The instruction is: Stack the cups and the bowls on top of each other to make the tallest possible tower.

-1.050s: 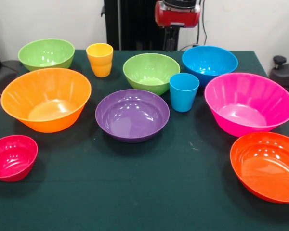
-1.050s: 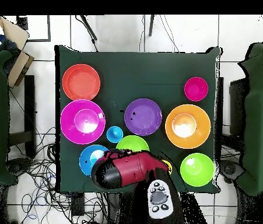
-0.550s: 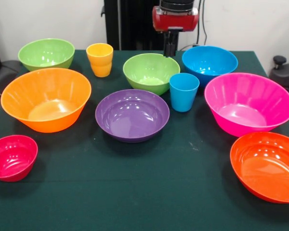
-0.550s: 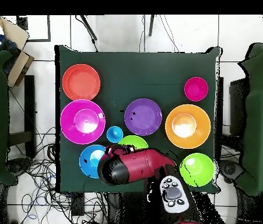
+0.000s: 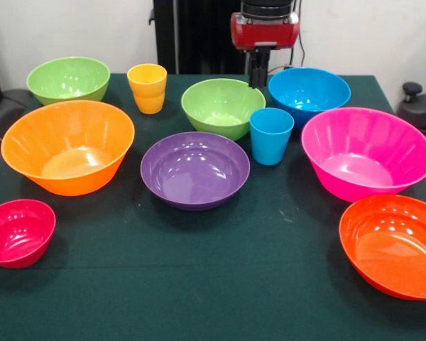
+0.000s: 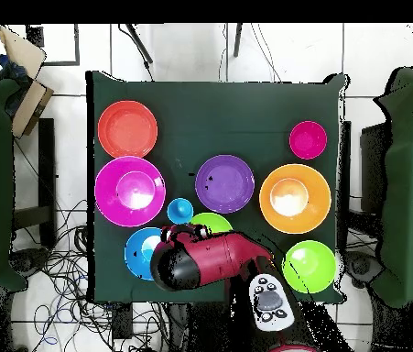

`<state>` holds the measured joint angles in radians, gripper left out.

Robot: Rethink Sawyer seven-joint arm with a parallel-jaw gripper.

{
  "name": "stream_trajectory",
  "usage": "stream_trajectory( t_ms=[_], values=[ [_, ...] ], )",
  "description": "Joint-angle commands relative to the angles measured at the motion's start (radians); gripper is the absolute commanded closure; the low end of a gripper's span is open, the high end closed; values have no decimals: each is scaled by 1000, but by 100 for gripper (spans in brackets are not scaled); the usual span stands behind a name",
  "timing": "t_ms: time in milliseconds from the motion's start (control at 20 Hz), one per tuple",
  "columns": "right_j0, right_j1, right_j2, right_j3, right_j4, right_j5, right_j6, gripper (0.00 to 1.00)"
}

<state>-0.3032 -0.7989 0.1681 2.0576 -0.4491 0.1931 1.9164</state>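
On the green table [image 5: 199,284] all bowls and both cups stand separately, nothing stacked yet, while the gripper [image 5: 258,74] hangs between the green bowl [image 5: 223,106] and blue bowl [image 5: 309,92], its jaws' state impossible to tell.

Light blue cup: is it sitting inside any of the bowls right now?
No, the light blue cup stands upright on the green cloth between the purple bowl and pink bowl.
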Motion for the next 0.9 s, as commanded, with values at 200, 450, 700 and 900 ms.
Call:
stream_trajectory(
  t_ms=[200, 450, 700, 900],
  values=[
    [83, 91, -25, 2, -48, -30, 92, 100],
    [100, 122, -84, -8, 2, -58, 152, 100],
    [105, 119, -87, -16, -15, -47, 109, 0],
    [88, 110, -57, -3, -4, -45, 101, 0]
  ],
)
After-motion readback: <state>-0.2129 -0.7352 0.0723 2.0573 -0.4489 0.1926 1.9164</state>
